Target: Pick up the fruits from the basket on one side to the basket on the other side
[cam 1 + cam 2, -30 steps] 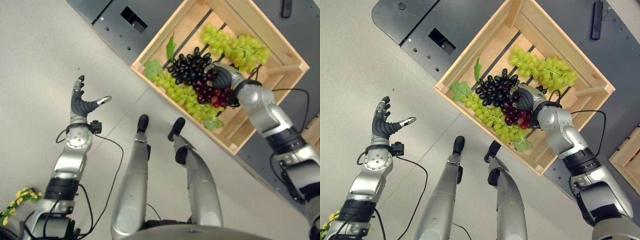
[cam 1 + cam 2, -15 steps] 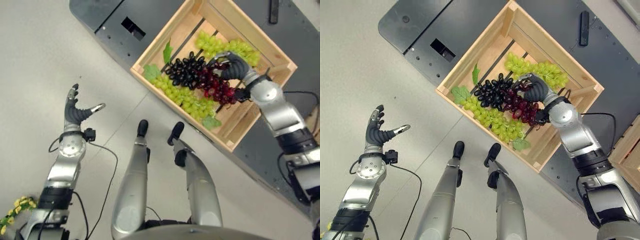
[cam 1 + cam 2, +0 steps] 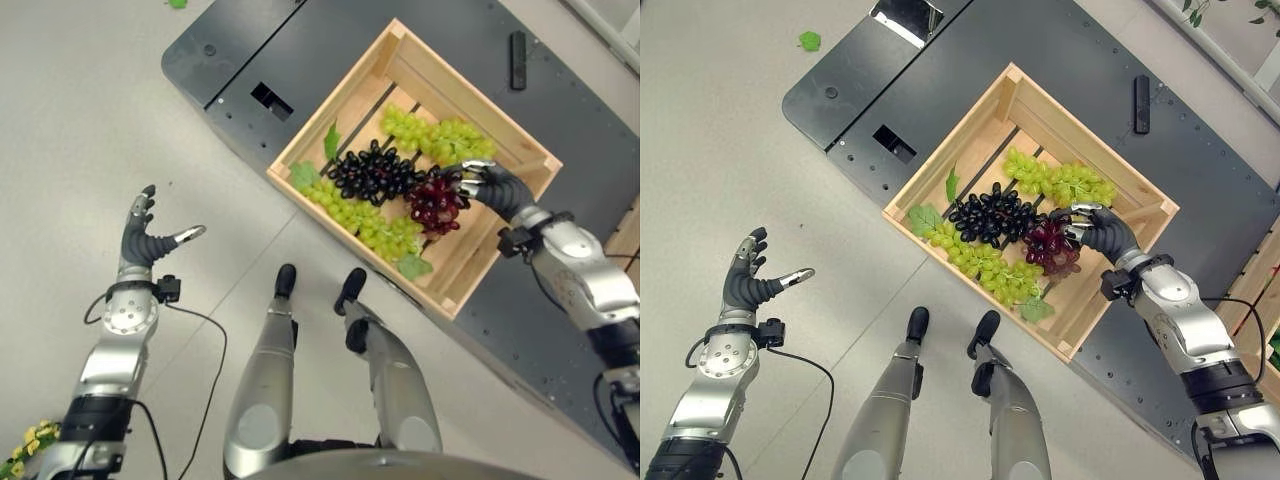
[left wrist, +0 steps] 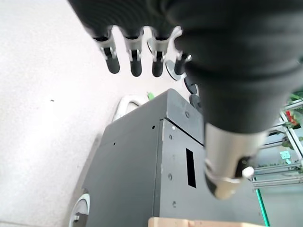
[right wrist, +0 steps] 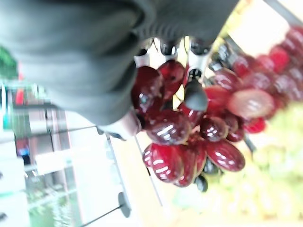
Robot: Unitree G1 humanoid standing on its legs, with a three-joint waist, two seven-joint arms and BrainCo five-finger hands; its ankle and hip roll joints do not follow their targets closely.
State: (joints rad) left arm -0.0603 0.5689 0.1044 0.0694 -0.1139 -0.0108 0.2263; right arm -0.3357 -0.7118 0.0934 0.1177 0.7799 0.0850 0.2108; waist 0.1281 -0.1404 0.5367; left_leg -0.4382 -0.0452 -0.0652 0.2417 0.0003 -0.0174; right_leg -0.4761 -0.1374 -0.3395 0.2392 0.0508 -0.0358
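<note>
A wooden crate (image 3: 1108,172) is seen standing on a dark metal platform (image 3: 970,60) in front of the robot. Inside the crate several bunches of grapes are laid: a green bunch (image 3: 1055,180) near the far wall, a black bunch (image 3: 990,217) in the middle, and a second green bunch (image 3: 985,265) along the near wall, with green leaves (image 3: 923,218) at its ends. The red grape bunch (image 3: 1050,246) is grasped by the right hand (image 3: 1102,231), whose fingers are curled around its top. In the right wrist view the red grapes (image 5: 189,137) are seen hanging below the dark-tipped fingers (image 5: 195,94), and the bunch appears raised a little above the other fruit, though it is located over the inside of the crate. The left hand (image 3: 745,285) is held over the grey floor (image 3: 730,140), well apart from the crate, with its fingers straight and spread and nothing in it. A small black bar-shaped object (image 3: 1142,103) is lying on the platform beyond the crate. A single green leaf (image 3: 809,40) is lying on the floor near the platform's far corner.
</note>
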